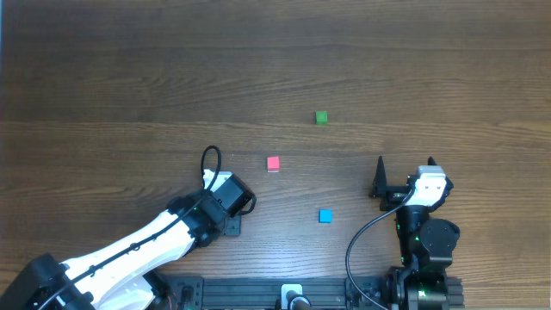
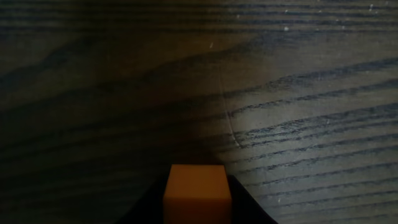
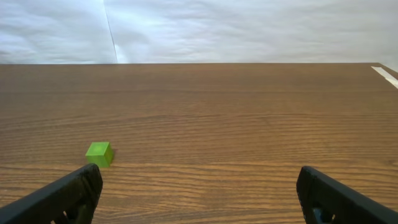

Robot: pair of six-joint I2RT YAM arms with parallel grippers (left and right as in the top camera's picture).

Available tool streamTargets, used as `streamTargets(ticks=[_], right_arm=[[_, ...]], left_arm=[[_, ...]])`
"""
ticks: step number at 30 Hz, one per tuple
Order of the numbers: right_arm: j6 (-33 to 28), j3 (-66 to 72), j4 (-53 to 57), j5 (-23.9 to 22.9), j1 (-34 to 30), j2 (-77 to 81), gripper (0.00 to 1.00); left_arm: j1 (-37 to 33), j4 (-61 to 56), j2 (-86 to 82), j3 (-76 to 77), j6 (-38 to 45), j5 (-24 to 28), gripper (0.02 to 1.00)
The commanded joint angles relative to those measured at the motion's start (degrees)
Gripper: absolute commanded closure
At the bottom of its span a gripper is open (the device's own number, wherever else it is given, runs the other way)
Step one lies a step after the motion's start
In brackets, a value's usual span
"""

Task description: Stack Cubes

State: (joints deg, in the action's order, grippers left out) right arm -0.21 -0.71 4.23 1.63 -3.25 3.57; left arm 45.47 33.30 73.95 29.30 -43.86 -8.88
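Observation:
An orange cube (image 2: 197,186) sits between the dark fingers (image 2: 249,208) of my left gripper (image 2: 197,214), which is shut on it just above the wood. In the top view the left gripper (image 1: 225,193) points straight down, left of a pink cube (image 1: 273,164), and hides the orange cube. A green cube (image 1: 321,117) lies farther back, and a blue cube (image 1: 325,216) lies near the front. My right gripper (image 1: 405,172) stands open and empty to the right of the blue cube. The right wrist view has the green cube (image 3: 99,154) ahead, off to one side of the open right gripper (image 3: 199,177).
The wooden table (image 1: 129,77) stretches wide and bare to the back and on both sides. A black cable (image 1: 209,157) loops off the left wrist. The arm bases and a black rail (image 1: 293,293) run along the front edge.

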Motion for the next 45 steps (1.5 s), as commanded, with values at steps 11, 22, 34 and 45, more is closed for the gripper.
streamTargets(ticks=[11,22,34,45], right_arm=[[-0.28,0.42,-0.13,0.46,-0.09,-0.20,0.009],[-0.28,0.42,-0.13,0.46,-0.09,-0.20,0.007],[-0.28,0.42,-0.13,0.46,-0.09,-0.20,0.007],[-0.28,0.42,-0.13,0.46,-0.09,-0.17,0.009]], left_arm=[[-1.01,8.09,4.26,15.26,-1.79,-1.09,0.879],[-0.94,19.10,21.64,42.66,-1.81,-2.45,0.875],[-0.96,12.87,27.52,43.63,-2.01,-0.96,0.873],[-0.68,11.69,29.59,43.63,-2.01,0.72,0.873]])
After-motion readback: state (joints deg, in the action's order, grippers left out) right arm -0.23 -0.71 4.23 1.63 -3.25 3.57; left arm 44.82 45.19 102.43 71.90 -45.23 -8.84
